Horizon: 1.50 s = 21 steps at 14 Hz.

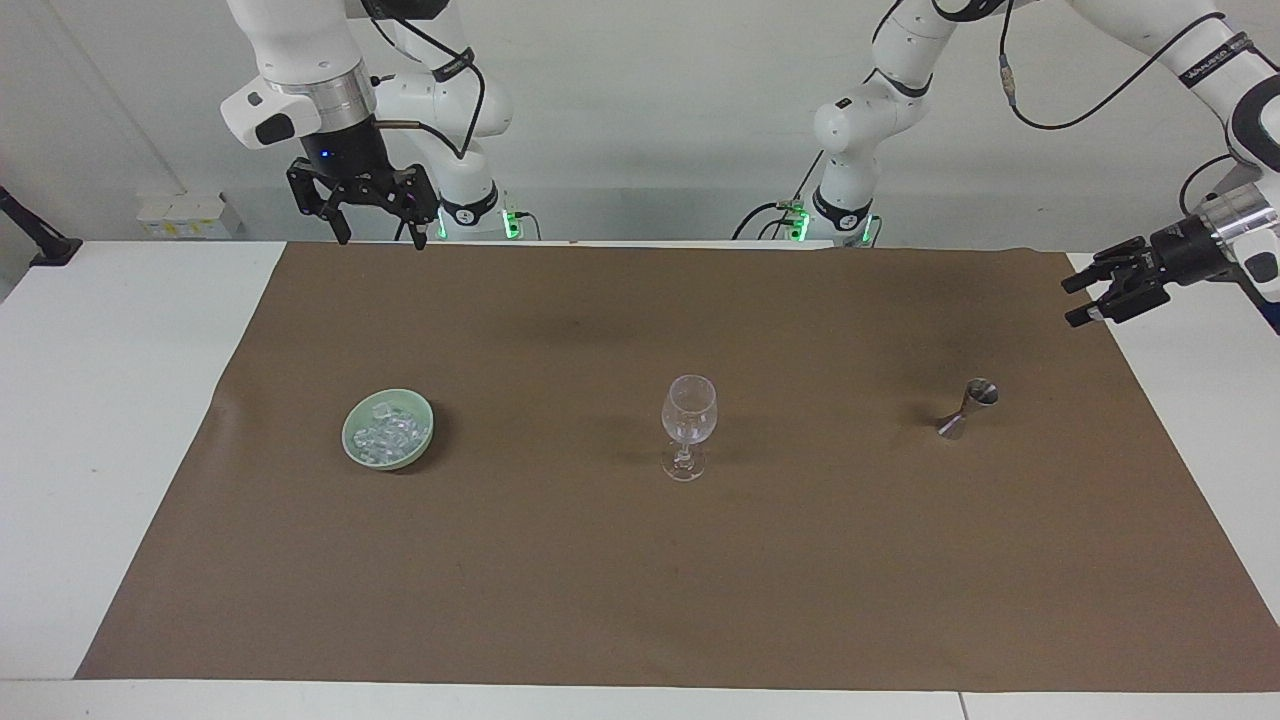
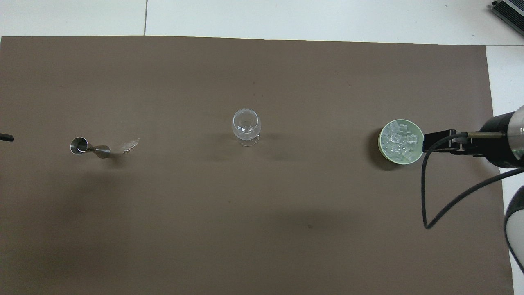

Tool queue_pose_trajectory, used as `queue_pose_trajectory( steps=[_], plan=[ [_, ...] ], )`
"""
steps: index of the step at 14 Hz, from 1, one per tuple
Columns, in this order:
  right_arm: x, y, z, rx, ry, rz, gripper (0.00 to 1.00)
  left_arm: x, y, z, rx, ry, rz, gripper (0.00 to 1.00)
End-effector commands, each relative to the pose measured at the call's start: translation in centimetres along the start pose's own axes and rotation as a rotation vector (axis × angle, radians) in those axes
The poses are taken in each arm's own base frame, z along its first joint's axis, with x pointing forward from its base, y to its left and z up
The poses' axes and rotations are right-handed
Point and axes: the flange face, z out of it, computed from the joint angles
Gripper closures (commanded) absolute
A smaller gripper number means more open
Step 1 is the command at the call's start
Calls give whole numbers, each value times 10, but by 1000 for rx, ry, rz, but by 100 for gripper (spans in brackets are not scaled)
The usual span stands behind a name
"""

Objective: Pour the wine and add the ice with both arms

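On my desk (image 1: pixel 120 400) a mat (image 1: pixel 640 560) carries everything in one row: the bowl (image 1: pixel 389 429) holding the ice (image 1: pixel 390 432) toward my right arm's end, the stemmed glass (image 1: pixel 688 427) midway, the jigger (image 1: pixel 967 408) toward my left arm's end.

I saw a matt brown paper sheet (image 1: pixel 640 560), a clear glossy stemmed glass (image 1: pixel 688 425), and a shiny steel jigger (image 1: pixel 968 408).

1. in the overhead view we see only a dark tip of the left gripper (image 2: pixel 5 138) at the edge.
2. the right arm (image 2: pixel 505 141) is cut off there too.
3. we cannot tell whether the stemmed glass (image 1: pixel 688 425) or the jigger (image 1: pixel 968 407) holds liquid.
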Motion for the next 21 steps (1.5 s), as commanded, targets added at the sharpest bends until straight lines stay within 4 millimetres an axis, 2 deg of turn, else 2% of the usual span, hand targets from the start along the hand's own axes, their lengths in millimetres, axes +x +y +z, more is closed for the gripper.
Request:
queue_pose_trajectory(
  steps=[1, 6, 10, 13, 15, 19, 21],
  plan=[
    [-2, 2, -1, 14, -10, 14, 0, 12, -19, 10, -66, -60, -117, 0],
    [-2, 2, -1, 14, -10, 14, 0, 77, -51, 33, -160, -195, -233, 0],
    [-2, 2, -1, 14, -10, 14, 0, 115, -70, 58, -226, -290, -315, 0],
    [-2, 2, -1, 14, -10, 15, 0, 123, -74, 71, -256, -305, -360, 0],
    [-2, 1, -1, 14, -10, 12, 0, 120, -78, 83, -259, -327, -376, 0],
    [-2, 1, -1, 14, -10, 14, 0, 119, -77, 82, -282, -348, -394, 0],
    [-2, 2, -1, 14, -10, 14, 0, 116, -81, 89, -297, -371, -414, 0]
  ],
)
